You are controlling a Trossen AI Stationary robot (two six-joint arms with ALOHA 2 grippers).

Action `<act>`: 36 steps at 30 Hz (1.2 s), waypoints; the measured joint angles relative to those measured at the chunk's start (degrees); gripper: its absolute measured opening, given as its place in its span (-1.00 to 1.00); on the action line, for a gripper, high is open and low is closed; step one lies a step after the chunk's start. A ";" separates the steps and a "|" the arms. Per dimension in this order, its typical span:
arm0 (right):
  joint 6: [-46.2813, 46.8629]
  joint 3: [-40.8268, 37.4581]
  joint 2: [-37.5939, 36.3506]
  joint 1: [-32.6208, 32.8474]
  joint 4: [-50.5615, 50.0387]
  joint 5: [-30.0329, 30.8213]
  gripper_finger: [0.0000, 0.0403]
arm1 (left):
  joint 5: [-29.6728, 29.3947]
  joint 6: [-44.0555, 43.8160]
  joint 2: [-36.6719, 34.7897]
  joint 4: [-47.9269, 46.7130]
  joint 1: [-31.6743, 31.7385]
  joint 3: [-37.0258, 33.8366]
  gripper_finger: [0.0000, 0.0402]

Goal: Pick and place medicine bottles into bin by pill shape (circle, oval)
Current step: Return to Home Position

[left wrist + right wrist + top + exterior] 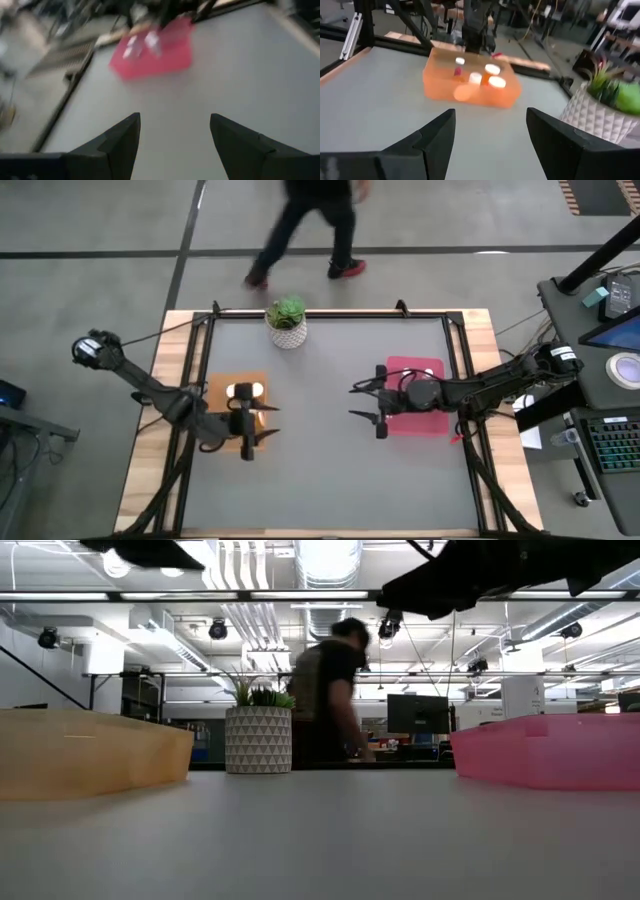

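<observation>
Several white-capped medicine bottles [492, 80] stand in the orange bin [225, 385] at the table's left; their caps also show in the high view [243, 391]. A few more bottles [150, 40] lie in the pink bin [415, 370] at the right. My left gripper [268, 422] is open and holds nothing, at the orange bin's right side, pointing toward the table's middle [175, 135]. My right gripper [352, 402] is open and holds nothing, just left of the pink bin, pointing toward the orange bin [490, 135].
A potted green plant [287, 320] in a white patterned pot stands at the table's far edge, left of the middle. A person [305, 230] walks past beyond the far edge. The grey tabletop [320, 470] lies between the two bins.
</observation>
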 joint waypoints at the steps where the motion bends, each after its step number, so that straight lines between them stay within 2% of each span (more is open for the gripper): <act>1: -0.86 -0.28 0.00 0.00 1.15 -0.07 0.17 | 2.50 4.22 -0.10 2.36 1.11 0.22 0.10; 7: -5.39 -1.45 -0.35 -0.65 4.74 -0.57 0.17 | 17.40 21.92 -2.07 8.86 11.13 -0.50 -0.21; 14: -9.53 -3.41 -4.78 -3.49 7.46 -1.98 0.17 | 33.21 29.07 -5.26 9.60 26.38 -2.02 -0.58; 16: -10.63 -4.26 -7.04 -5.20 7.96 -3.46 0.17 | 36.07 30.18 -6.46 9.43 30.04 -2.55 -0.66; 22: -9.92 -9.17 -15.57 -9.14 7.45 -5.46 0.17 | 39.37 31.04 -13.01 9.36 35.07 -6.63 -0.85; 29: -5.92 -18.21 -28.39 -9.78 7.42 -5.03 0.17 | 39.41 26.25 -24.43 9.33 35.12 -14.40 -0.96; 36: -3.56 -26.26 -41.22 -9.77 6.22 -3.99 0.17 | 38.90 21.77 -35.80 9.49 35.14 -21.58 -0.98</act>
